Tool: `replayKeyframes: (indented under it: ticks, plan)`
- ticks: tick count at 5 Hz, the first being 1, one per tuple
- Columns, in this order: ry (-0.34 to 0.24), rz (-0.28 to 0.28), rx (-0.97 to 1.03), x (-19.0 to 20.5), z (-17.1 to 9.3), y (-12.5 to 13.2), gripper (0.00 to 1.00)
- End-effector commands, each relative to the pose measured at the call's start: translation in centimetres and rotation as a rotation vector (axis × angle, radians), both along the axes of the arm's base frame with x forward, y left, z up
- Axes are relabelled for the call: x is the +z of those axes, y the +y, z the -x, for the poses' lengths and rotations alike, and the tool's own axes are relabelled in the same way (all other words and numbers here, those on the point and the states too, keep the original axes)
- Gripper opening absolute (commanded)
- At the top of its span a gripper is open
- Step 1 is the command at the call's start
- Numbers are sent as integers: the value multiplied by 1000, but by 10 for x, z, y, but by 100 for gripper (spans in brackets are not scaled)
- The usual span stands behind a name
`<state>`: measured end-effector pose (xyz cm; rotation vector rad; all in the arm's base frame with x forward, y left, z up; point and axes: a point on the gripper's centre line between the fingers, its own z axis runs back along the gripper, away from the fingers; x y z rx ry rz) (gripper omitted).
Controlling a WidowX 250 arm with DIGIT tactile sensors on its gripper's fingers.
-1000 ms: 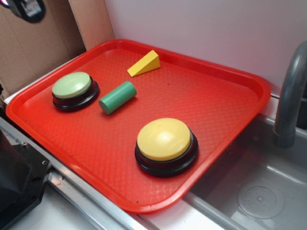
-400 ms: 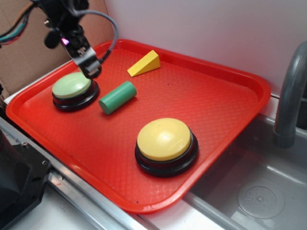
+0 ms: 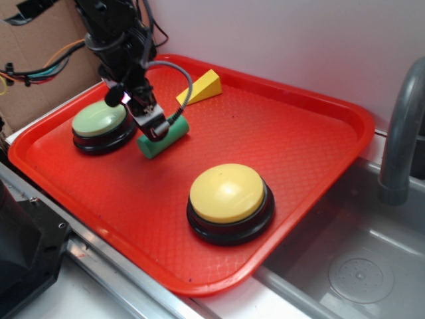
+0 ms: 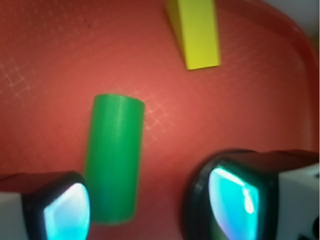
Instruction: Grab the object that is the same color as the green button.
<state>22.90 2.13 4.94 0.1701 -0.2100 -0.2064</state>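
Gripper poised over green cylinder, jaws spread wide, empty; cylinder sits nearer 1 pad than centred, likely needs sideways shift. Green button beside it gives matching colour.

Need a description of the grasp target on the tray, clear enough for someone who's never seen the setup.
On the red tray, look left, between the pale green button and the yellow wedge. The green cylinder lies on its side there, under the open gripper. It is the only darker green, plain cylindrical piece with no black base.
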Motion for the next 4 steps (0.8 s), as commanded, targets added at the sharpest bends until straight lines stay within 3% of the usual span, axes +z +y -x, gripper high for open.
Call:
replayKeyframes:
  ticks: [1,2,3,4]
  plan:
    - [-30,10,-29,-15,-24,-3,100]
    - [-22,18,-45,-20,-28,0,100]
    - [6,28,-59,-19,-33,5,0]
    - [7,44,-60,-19,-35,8,0]
